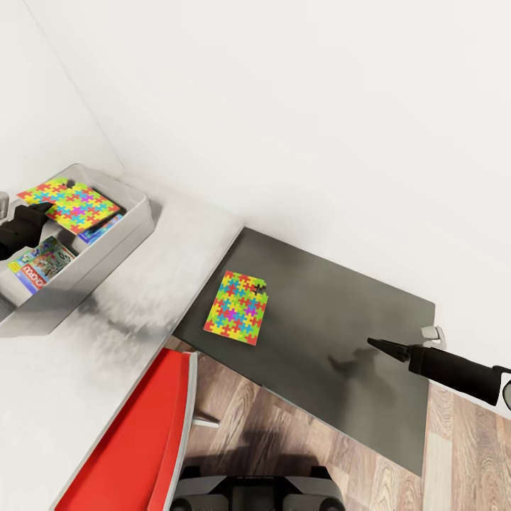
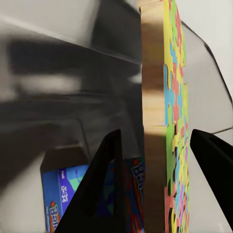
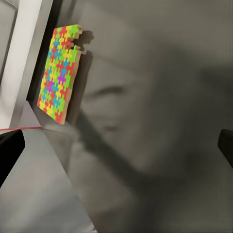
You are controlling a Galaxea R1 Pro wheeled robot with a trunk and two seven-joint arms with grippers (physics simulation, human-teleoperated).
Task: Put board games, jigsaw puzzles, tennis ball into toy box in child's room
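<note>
The pale grey toy box (image 1: 135,226) stands on the light grey table (image 1: 142,305) at the left. In it one jigsaw puzzle (image 1: 71,201) lies tilted over a blue board game (image 1: 104,228), beside another printed board game (image 1: 41,264). My left gripper (image 1: 37,212) is at that puzzle's edge. In the left wrist view the puzzle (image 2: 165,97) stands between the open fingers (image 2: 104,184), with a gap on one side and the blue game (image 2: 58,194) below. The second jigsaw puzzle (image 1: 237,307) (image 3: 58,73) lies flat on the dark cabinet. My right gripper (image 1: 380,345) hovers open to its right, holding nothing.
The low dark grey cabinet (image 1: 333,319) adjoins the table's right end against the white wall. A red chair (image 1: 142,440) sits in front of the table, just left of my base (image 1: 248,493). Wood-plank floor (image 1: 234,397) shows between chair and cabinet.
</note>
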